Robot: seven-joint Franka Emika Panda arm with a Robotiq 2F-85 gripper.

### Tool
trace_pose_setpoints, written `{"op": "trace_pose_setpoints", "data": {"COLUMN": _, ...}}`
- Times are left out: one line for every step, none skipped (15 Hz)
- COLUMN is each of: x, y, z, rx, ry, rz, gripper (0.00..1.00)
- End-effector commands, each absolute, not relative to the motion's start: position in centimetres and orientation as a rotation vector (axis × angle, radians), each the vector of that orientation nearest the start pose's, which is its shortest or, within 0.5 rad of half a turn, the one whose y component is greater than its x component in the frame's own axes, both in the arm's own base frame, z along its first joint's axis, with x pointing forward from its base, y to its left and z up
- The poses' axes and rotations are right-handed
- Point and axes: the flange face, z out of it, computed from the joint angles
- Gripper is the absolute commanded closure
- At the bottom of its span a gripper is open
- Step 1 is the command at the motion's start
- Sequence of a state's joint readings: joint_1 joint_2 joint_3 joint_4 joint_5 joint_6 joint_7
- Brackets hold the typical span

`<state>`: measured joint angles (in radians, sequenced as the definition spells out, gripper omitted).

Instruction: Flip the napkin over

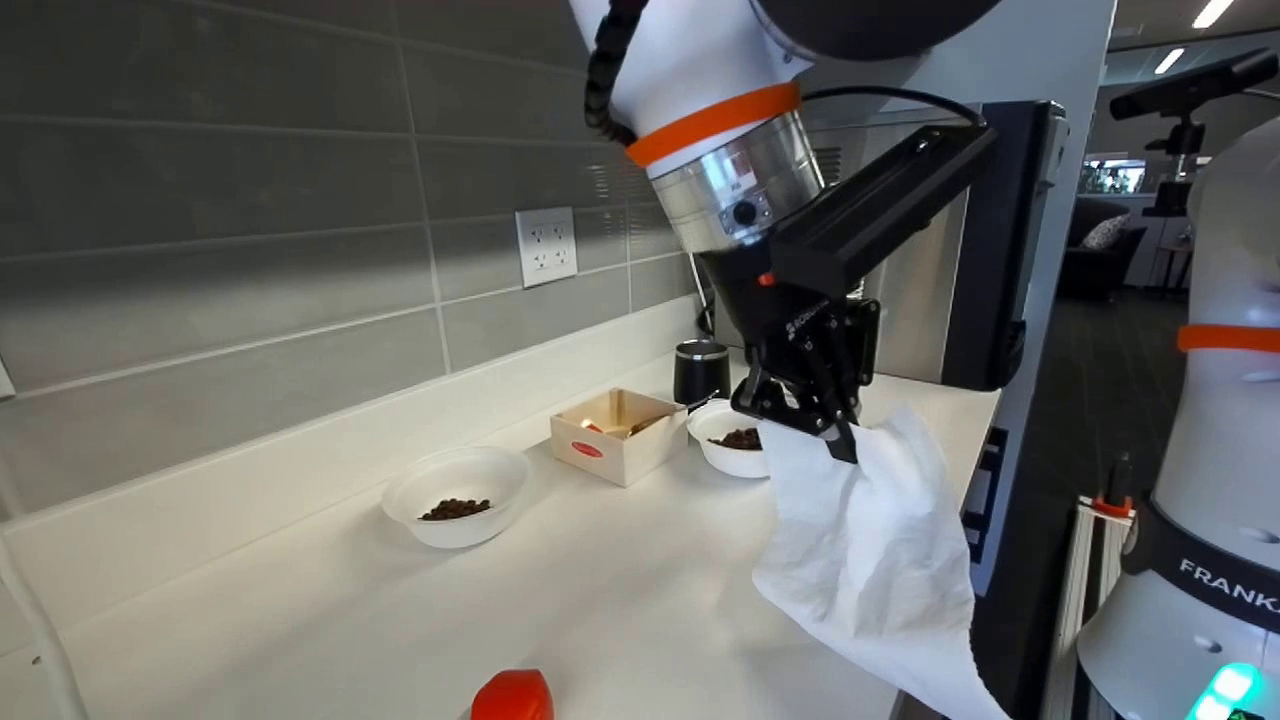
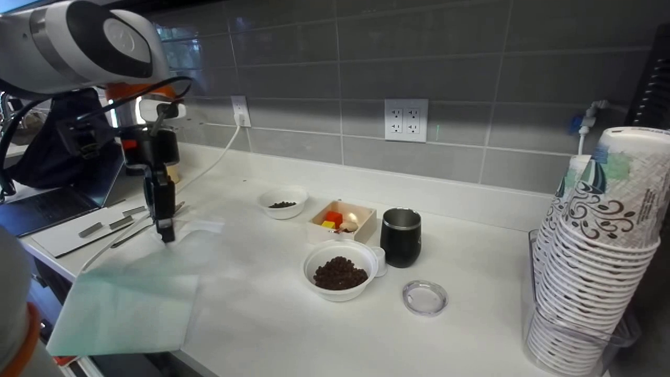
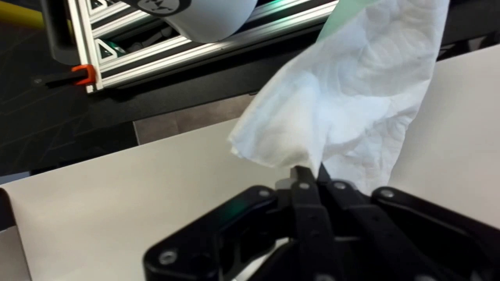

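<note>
The napkin is a large, thin, creased white sheet. In an exterior view the napkin (image 1: pixel 865 560) hangs from my gripper (image 1: pixel 842 445) over the counter's front edge. In an exterior view the napkin (image 2: pixel 131 314) has a green tint on its lower part and reaches past the edge; the gripper (image 2: pixel 166 235) is at its back. In the wrist view the napkin (image 3: pixel 359 89) is pinched between the fingertips of the gripper (image 3: pixel 316 173), with a loose flap to the left. The rest trails away toward the robot base. Its far end is cut off there.
Two white bowls with dark contents (image 2: pixel 282 203) (image 2: pixel 340 275), a wooden box (image 2: pixel 366 228) and a black tumbler (image 2: pixel 401 238) stand toward the wall. A transparent lid (image 2: pixel 425 298) and stacked paper cups (image 2: pixel 591 277) are farther along. A red object (image 1: pixel 513 697) lies near the front.
</note>
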<state>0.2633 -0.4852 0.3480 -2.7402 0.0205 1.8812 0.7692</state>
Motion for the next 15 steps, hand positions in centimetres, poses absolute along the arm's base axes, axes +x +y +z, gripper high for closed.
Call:
{"op": "trace_pose_setpoints", "data": {"x": 26.1, "y": 16.4, "z": 37.7, "rx": -3.282, "ry": 0.361, "rz": 0.269, "gripper": 0.99}}
{"op": "trace_pose_setpoints", "data": {"x": 26.1, "y": 16.1, "z": 38.9, "rx": -3.241, "ry": 0.348, "rz": 0.244, "gripper": 0.99}}
{"op": "trace_pose_setpoints", "data": {"x": 26.1, "y": 15.7, "z": 40.1, "rx": -3.199, "ry": 0.334, "rz": 0.220, "gripper": 0.99}}
{"op": "trace_pose_setpoints", "data": {"x": 26.0, "y": 15.4, "z": 41.2, "rx": -3.158, "ry": 0.319, "rz": 0.192, "gripper": 0.99}}
{"op": "trace_pose_setpoints", "data": {"x": 26.1, "y": 14.9, "z": 42.2, "rx": -3.117, "ry": 0.309, "rz": 0.160, "gripper": 0.99}}
{"op": "trace_pose_setpoints", "data": {"x": 26.1, "y": 14.6, "z": 43.1, "rx": -3.076, "ry": 0.295, "rz": 0.132, "gripper": 0.99}}
{"op": "trace_pose_setpoints", "data": {"x": 26.3, "y": 14.1, "z": 44.0, "rx": -3.036, "ry": 0.286, "rz": 0.103, "gripper": 0.99}}
{"op": "trace_pose_setpoints", "data": {"x": 26.4, "y": 13.7, "z": 44.7, "rx": -2.996, "ry": 0.275, "rz": 0.073, "gripper": 0.99}}
{"op": "trace_pose_setpoints", "data": {"x": 26.9, "y": 13.1, "z": 45.2, "rx": -2.961, "ry": 0.257, "rz": 0.040, "gripper": 0.99}}
{"op": "trace_pose_setpoints", "data": {"x": 27.6, "y": 12.7, "z": 45.7, "rx": -2.929, "ry": 0.232, "rz": 0.001, "gripper": 0.99}}
{"op": "trace_pose_setpoints", "data": {"x": 28.4, "y": 12.2, "z": 45.9, "rx": -2.894, "ry": 0.204, "rz": -0.033, "gripper": 0.99}}
{"op": "trace_pose_setpoints", "data": {"x": 29.6, "y": 11.6, "z": 45.6, "rx": -2.853, "ry": 0.188, "rz": -0.054, "gripper": 0.99}}
{"op": "trace_pose_setpoints", "data": {"x": 30.8, "y": 10.9, "z": 45.2, "rx": -2.808, "ry": 0.182, "rz": -0.068, "gripper": 0.99}}
{"op": "trace_pose_setpoints", "data": {"x": 31.7, "y": 10.4, "z": 44.7, "rx": -2.762, "ry": 0.169, "rz": -0.094, "gripper": 0.99}}
{"op": "trace_pose_setpoints", "data": {"x": 32.5, "y": 9.9, "z": 44.1, "rx": -2.718, "ry": 0.152, "rz": -0.111, "gripper": 0.99}}
